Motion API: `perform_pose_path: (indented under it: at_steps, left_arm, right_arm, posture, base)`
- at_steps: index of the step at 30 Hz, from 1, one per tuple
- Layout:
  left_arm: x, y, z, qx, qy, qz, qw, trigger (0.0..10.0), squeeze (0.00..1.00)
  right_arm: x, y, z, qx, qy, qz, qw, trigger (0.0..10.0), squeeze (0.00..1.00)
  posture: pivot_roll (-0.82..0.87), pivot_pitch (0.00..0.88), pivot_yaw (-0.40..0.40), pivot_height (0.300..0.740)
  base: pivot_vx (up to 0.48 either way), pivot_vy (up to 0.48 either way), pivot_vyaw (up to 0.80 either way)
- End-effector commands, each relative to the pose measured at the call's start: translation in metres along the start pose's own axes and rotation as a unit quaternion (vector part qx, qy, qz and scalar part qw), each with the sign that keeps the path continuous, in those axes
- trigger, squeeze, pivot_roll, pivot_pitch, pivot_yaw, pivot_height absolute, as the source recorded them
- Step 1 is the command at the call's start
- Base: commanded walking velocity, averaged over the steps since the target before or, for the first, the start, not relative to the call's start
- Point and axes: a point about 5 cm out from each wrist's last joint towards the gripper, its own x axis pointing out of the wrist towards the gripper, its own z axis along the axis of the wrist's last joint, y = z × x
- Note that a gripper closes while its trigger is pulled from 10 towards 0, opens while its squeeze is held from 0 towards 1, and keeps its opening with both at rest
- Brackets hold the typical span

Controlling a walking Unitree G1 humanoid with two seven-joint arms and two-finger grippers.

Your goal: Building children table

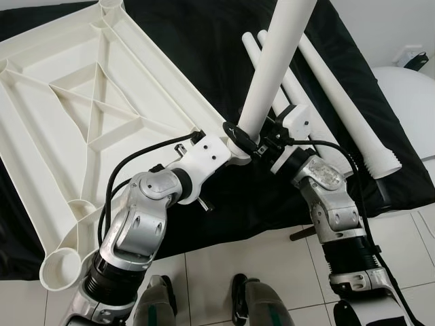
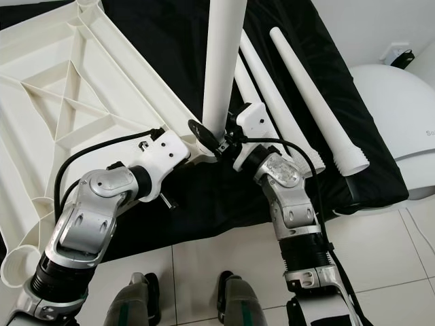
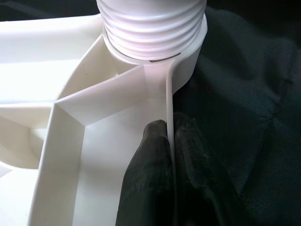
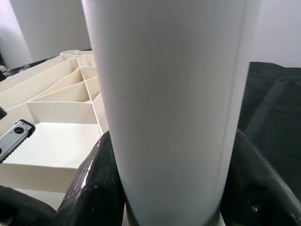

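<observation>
Nearest the camera: the robot's two feet (image 1: 204, 302) on the white tiled floor (image 1: 224, 265). At left, the upturned white tabletop (image 1: 75, 109) lies ribbed side up on a black cloth (image 1: 204, 47). The left gripper (image 3: 171, 155) is closed on the tabletop's thin rim wall, one finger on each side, just beside the corner socket (image 3: 188, 61). A white table leg (image 1: 272, 68) stands upright in that socket, threaded end down. The right gripper (image 4: 171, 188) clasps this leg near its base, fingers (image 4: 94, 183) against both sides. At right, three loose legs (image 2: 312, 102) lie on the cloth. A white rounded object (image 2: 397, 115) sits farthest right.
</observation>
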Motion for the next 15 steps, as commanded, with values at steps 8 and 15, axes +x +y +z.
perform_pose_path:
  at_steps: [8, 15]
  left_arm:
    - [0.005, 0.002, -0.025, -0.026, 0.053, 0.059, 0.997, 10.0, 0.0]
    - [0.006, 0.003, -0.024, -0.026, 0.051, 0.061, 0.996, 10.0, 0.0]
  right_arm:
    - [-0.007, 0.01, -0.014, 0.018, 0.036, -0.058, 0.997, 0.0, 0.0]
    - [-0.007, 0.026, -0.014, 0.021, 0.036, -0.097, 0.994, 0.0, 0.0]
  posture:
    - [0.04, 0.262, -0.051, 0.74]
    - [0.05, 0.251, -0.055, 0.74]
  base:
    - [0.0, 0.0, 0.0]
    - [0.0, 0.0, 0.0]
